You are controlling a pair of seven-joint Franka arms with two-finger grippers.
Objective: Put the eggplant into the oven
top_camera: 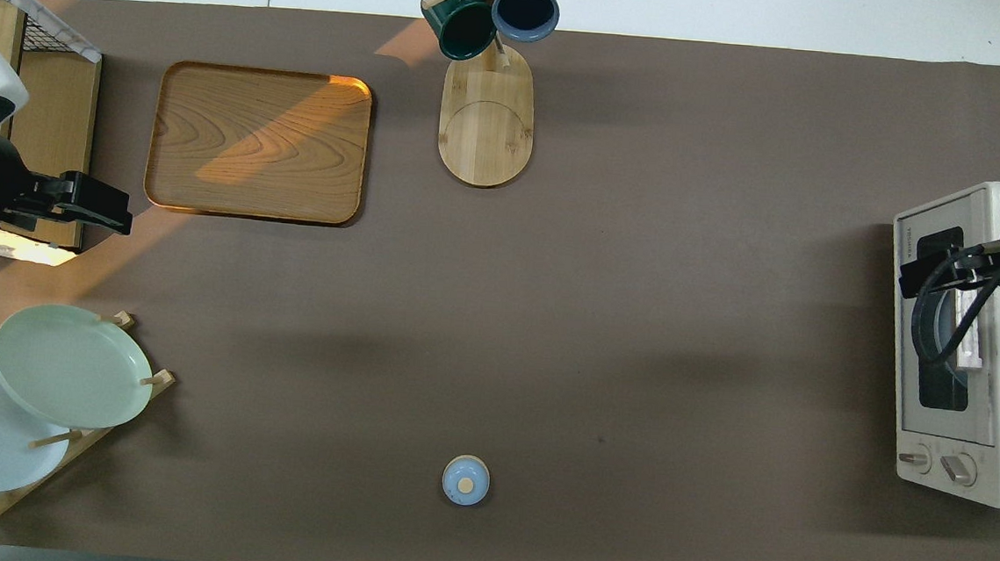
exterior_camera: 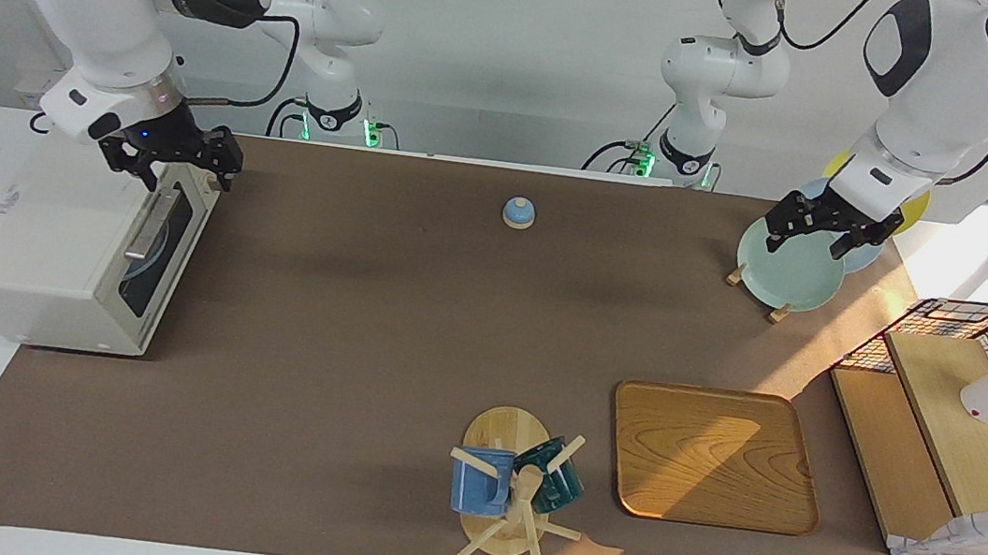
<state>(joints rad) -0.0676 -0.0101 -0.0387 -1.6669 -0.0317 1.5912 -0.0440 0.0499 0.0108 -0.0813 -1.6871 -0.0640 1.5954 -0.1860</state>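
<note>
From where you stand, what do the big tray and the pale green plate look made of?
The tray looks like wood with a smooth finish: swirling grain shows across it. The pale green plate looks like glazed ceramic, or possibly melamine; its even surface has a soft sheen.

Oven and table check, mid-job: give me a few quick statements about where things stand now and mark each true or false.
1. The oven door is shut. True.
2. The eggplant lies on the wooden tray. False: the tray is bare, and no eggplant shows in either view.
3. The right gripper hangs over the oven. True.
4. The left gripper is over the mug stand. False: it hangs at the left arm's end of the table, by the plate rack.
5. Two mugs hang on the mug stand. True.
</note>
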